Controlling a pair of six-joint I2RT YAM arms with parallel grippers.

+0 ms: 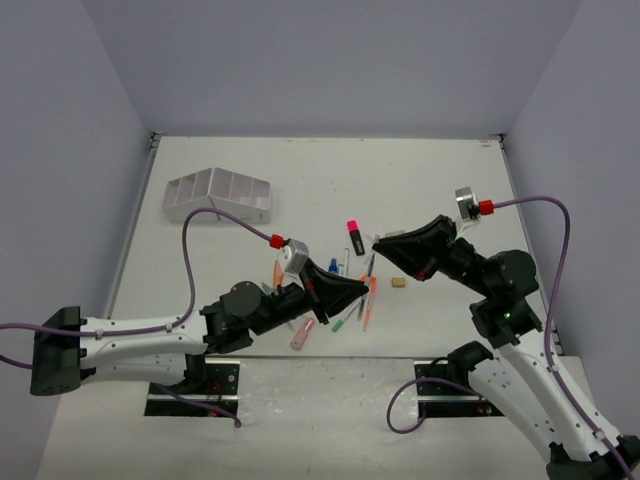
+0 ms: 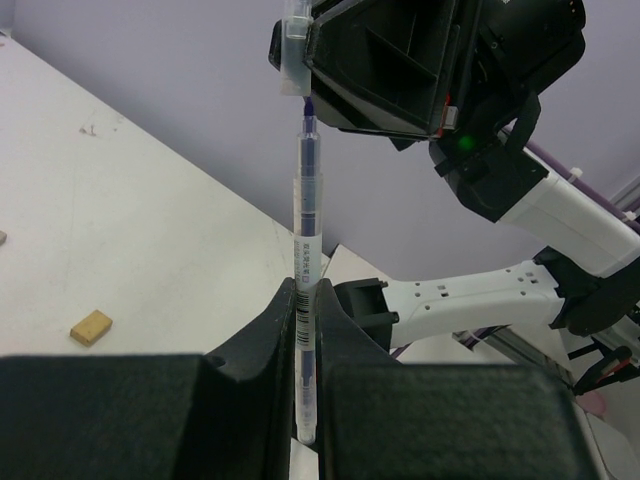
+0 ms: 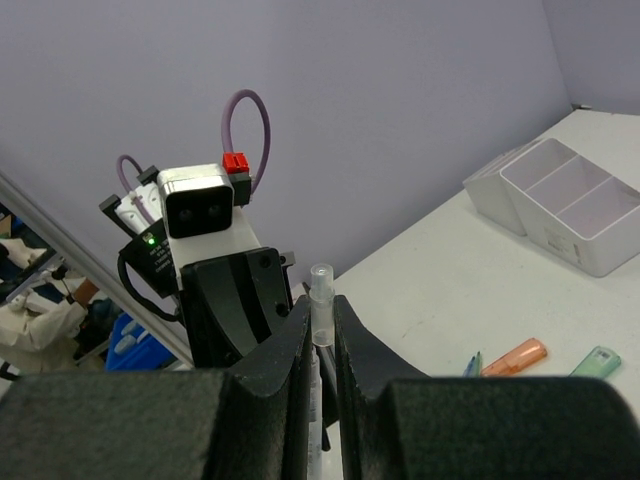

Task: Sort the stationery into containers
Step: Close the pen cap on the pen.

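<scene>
Above the white table (image 1: 450, 190), the left gripper (image 2: 305, 335) pinches a pen (image 2: 307, 200); the right gripper (image 3: 321, 345) pinches its clear cap (image 3: 321, 290).

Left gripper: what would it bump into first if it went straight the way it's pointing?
Probably the right gripper, facing it. The left gripper and it are each shut on one end of the same pen.

Lavender walls (image 1: 330, 60), white table (image 1: 440, 175)
</scene>
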